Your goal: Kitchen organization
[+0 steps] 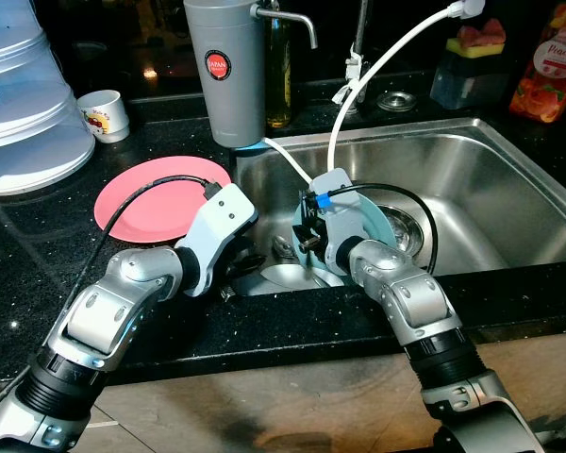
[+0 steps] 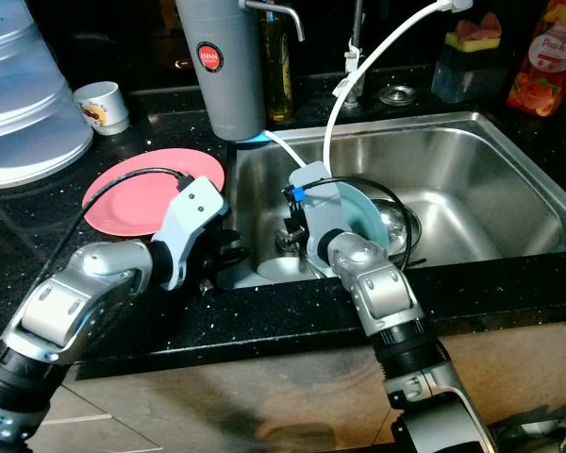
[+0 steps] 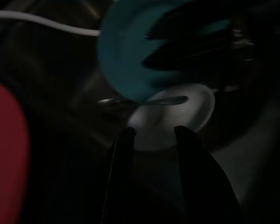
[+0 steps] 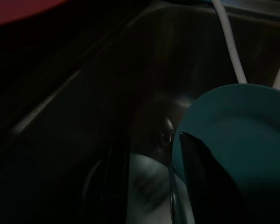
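Stainless steel sink (image 1: 509,179) is the biggest thing before you, sunk into a black speckled countertop (image 1: 38,274), and both arms reach over its near left corner. Inside that corner a teal plate (image 1: 370,225) stands tilted on edge, and your right gripper (image 4: 151,154) has one finger behind its rim and one in front; whether it has clamped down yet, you cannot tell from the dark wrist view. Below the teal plate lies a white plate (image 3: 177,116) flat on the sink floor, with a spoon (image 3: 144,100) across it, its long axis running roughly crosswise to your left gripper (image 3: 154,133), whose fingers stand apart, holding nothing, just short of the white plate's near edge. So the white plate lies straight ahead of the left arm, which is the nearer one for it. On the counter to the left, a pink plate (image 1: 156,193) looks like the likely stacking spot. Farther back sit a grey canister (image 1: 224,71), a white hose (image 1: 377,66) and a small mug (image 1: 104,113).
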Controlling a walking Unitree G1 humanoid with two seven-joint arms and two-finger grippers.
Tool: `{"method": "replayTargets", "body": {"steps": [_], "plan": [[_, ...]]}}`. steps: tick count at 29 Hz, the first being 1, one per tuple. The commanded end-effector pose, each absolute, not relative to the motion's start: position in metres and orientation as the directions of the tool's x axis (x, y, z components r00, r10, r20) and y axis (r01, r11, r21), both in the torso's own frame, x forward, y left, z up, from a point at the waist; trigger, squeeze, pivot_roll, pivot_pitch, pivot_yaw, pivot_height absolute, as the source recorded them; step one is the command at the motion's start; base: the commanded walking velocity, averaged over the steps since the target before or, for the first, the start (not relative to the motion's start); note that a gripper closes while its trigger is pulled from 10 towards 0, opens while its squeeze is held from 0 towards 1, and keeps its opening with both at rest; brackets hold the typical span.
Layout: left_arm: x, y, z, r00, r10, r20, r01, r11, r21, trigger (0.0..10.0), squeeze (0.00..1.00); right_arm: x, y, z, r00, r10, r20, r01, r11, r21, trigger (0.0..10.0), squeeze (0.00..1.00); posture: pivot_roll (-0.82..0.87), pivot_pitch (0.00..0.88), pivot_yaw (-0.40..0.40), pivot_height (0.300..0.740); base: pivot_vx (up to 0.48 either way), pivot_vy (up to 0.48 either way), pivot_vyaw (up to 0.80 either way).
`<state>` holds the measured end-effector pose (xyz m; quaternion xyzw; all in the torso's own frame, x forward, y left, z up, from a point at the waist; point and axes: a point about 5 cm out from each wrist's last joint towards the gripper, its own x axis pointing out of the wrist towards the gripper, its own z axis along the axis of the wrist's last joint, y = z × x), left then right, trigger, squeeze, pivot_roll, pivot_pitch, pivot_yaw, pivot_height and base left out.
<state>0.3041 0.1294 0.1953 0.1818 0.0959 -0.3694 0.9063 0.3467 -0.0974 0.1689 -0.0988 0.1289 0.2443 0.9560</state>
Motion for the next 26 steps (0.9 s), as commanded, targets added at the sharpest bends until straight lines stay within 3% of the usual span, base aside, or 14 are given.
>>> {"method": "replayTargets", "body": {"steps": [1,4,5,6,7,9,12,13,14,24,25,26], "plan": [[0.311,0.136,0.201,0.755,-0.592,-0.282,0.654,0.708,0.266,10.0,0.0,0.346,-0.098,0.162,0.843,0.427,-0.326,-0.487,0.864,-0.129,10.0,0.0,0.01,0.008,0.063,0.74,0.0,0.0,0.0],[0.325,0.154,0.213,0.852,-0.473,-0.223,0.52,0.811,0.267,10.0,0.0,0.348,-0.099,0.169,0.858,0.42,-0.294,-0.468,0.876,-0.116,10.0,0.0,0.02,0.013,0.059,0.74,0.0,0.0,0.0],[0.334,0.17,0.221,0.905,-0.38,-0.189,0.419,0.872,0.254,10.0,0.91,0.35,-0.099,0.173,0.866,0.417,-0.277,-0.46,0.881,-0.114,10.0,0.0,0.02,0.014,0.058,0.74,0.0,0.0,0.0],[0.334,0.17,0.221,0.905,-0.38,-0.189,0.419,0.872,0.254,10.0,0.91,0.35,-0.099,0.173,0.866,0.417,-0.277,-0.46,0.881,-0.114,10.0,0.0,0.02,0.014,0.058,0.74,0.0,0.0,0.0],[0.336,0.176,0.224,0.918,-0.354,-0.177,0.39,0.887,0.248,10.0,1.0,0.35,-0.099,0.174,0.868,0.415,-0.271,-0.458,0.882,-0.114,10.0,0.0,0.02,0.014,0.058,0.74,0.0,0.0,0.0],[0.34,0.194,0.232,0.953,-0.259,-0.16,0.292,0.924,0.246,10.0,1.0,0.351,-0.099,0.178,0.875,0.412,-0.255,-0.45,0.886,-0.112,10.0,0.0,0.02,0.014,0.058,0.74,0.0,0.0,0.0],[0.347,0.254,0.239,0.987,0.051,-0.152,-0.021,0.981,0.191,10.0,1.0,0.354,-0.1,0.183,0.887,0.401,-0.228,-0.431,0.897,-0.099,10.0,0.0,0.02,0.014,0.058,0.74,0.0,0.0,0.0],[0.347,0.254,0.239,0.987,0.051,-0.152,-0.021,0.981,0.191,10.0,1.0,0.354,-0.1,0.183,0.887,0.401,-0.228,-0.431,0.897,-0.099,10.0,0.0,0.02,0.014,0.058,0.74,0.0,0.0,0.0],[0.345,0.269,0.233,0.975,0.115,-0.19,-0.09,0.987,0.134,10.0,1.0,0.353,-0.1,0.183,0.887,0.401,-0.228,-0.43,0.897,-0.097,10.0,0.0,0.02,0.018,0.052,0.74,0.0,0.0,0.0],[0.34,0.297,0.204,0.913,0.237,-0.332,-0.262,0.965,-0.03,10.0,1.0,0.351,-0.093,0.185,0.872,0.438,-0.219,-0.467,0.879,-0.099,10.0,0.0,0.03,0.02,0.051,0.74,0.0,0.0,0.0],[0.34,0.297,0.201,0.91,0.232,-0.343,-0.263,0.964,-0.045,10.0,0.87,0.351,-0.093,0.185,0.872,0.438,-0.219,-0.466,0.879,-0.097,10.0,0.0,0.03,0.022,0.05,0.74,0.0,0.0,0.0],[0.34,0.297,0.201,0.91,0.232,-0.343,-0.263,0.964,-0.045,10.0,0.87,0.351,-0.093,0.185,0.872,0.438,-0.219,-0.466,0.879,-0.097,10.0,0.0,0.03,0.022,0.05,0.74,0.0,0.0,0.0]]}}
